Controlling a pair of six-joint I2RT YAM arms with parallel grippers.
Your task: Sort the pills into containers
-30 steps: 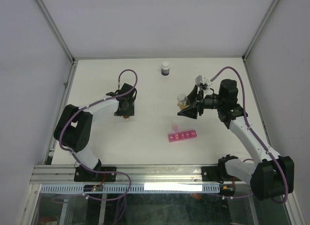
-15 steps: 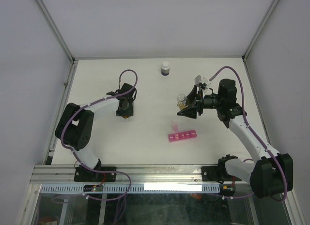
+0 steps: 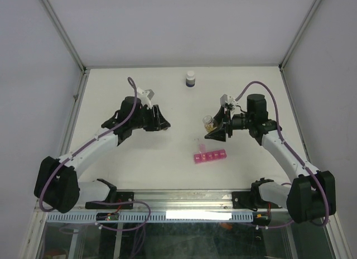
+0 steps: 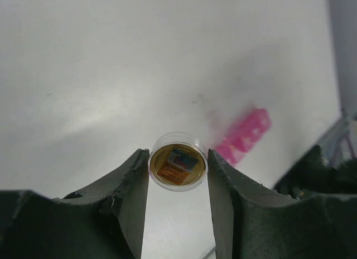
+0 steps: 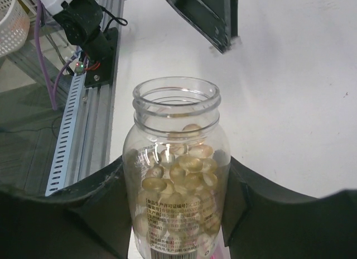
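The main danger is a spill. Nearest to the arm bases lies the small bright pink translucent plastic pill organiser (image 3: 210,156), flat on the white table (image 3: 251,80). Its square compartments are small, and the lid near its left end seems to stand open, though this is too small to tell for sure. A little beyond it and above the table hangs the small clear plastic bottle (image 5: 177,175). Its wide mouth is uncovered and it is about half full of yellow-orange oval pills (image 5: 184,169). I judge that a quick or steep tilt would send many pills out together. They could miss the compartment, roll over the table, or fill one compartment while the others get nothing. The bottle is smooth and round, so it could also turn or slip between the fingers during a tilt. On the other side, the small round clear-rimmed orange cap (image 4: 178,168) is held only by its edge, so it could pop out and roll away.

The right gripper (image 3: 212,126) has its jaws about half wide, pressed on both sides of the clear bottle. The left gripper (image 3: 165,123), well apart from it, has narrow jaws that pinch the cap. Farthest away, the dark bottle with a white cap (image 3: 191,78) stands alone.
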